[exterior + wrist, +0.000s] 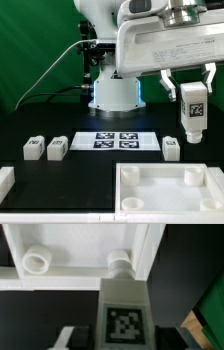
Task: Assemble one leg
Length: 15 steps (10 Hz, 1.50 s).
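Gripper (pixel 192 90) was clamped on the small white block-like plastic leg (pixel 193 118), held upright in the air above the large white square tray-shaped part (pixel 150 171). Its tip pointed toward a round corner socket (pixel 119 259); centring it there, then lowering straight, seemed best. One loose white leg block (pixel 171 148) lay just beside the path; the flat white marker board (pixel 118 140) lay well apart.

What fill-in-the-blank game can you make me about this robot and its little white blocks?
The end effector holds a leg whose tag is black and ___.
___ other legs lie on the table.
The marker board carries ___ black tags.
Missing words: white, three, four.
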{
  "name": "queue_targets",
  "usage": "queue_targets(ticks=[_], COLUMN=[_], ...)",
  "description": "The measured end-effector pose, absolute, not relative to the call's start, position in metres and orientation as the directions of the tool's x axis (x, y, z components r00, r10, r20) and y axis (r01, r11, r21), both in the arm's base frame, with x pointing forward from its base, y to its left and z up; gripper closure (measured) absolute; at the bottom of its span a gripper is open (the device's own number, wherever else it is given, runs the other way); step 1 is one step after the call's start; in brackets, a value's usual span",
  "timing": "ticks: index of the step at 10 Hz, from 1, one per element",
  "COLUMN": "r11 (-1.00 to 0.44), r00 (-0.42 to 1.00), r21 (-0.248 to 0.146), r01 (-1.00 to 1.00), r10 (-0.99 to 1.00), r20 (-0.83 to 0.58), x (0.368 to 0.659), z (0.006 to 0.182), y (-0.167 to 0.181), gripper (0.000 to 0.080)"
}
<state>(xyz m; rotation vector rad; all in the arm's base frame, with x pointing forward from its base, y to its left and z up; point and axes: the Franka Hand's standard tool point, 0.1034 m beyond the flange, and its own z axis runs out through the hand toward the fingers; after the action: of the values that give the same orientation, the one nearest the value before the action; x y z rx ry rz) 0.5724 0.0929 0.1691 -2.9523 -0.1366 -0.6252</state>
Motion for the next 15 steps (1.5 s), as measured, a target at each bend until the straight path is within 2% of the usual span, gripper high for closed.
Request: queue_targets(ticks=[2, 4, 8, 11, 13, 15], r11=[-0.986, -0.988, -0.988, -0.988, -0.988, -0.989], r00=[0.881, 0.824, 0.845, 0.856, 0.86, 0.86], r21=[-0.083, -0.067, -0.071, -0.076, -0.078, -0.082], r01=[0.143, 0.142, 0.134, 0.135, 0.13, 0.127], r10=[0.089, 0.08, 0.077, 0.078, 0.073, 0.068], r20=[0.464, 0.561, 0.53, 0.511, 0.506, 0.506], x=[0.591, 0.614, 0.608, 0.604, 0.607, 0.616], z=[0.156, 0.155, 0.126, 0.111, 0.106, 0.11], y=[0.106, 0.106, 0.105, 0.109, 0.106, 0.105], gripper=[0.0502, 0.0502, 0.0502, 0.0502, 0.0502, 0.0502])
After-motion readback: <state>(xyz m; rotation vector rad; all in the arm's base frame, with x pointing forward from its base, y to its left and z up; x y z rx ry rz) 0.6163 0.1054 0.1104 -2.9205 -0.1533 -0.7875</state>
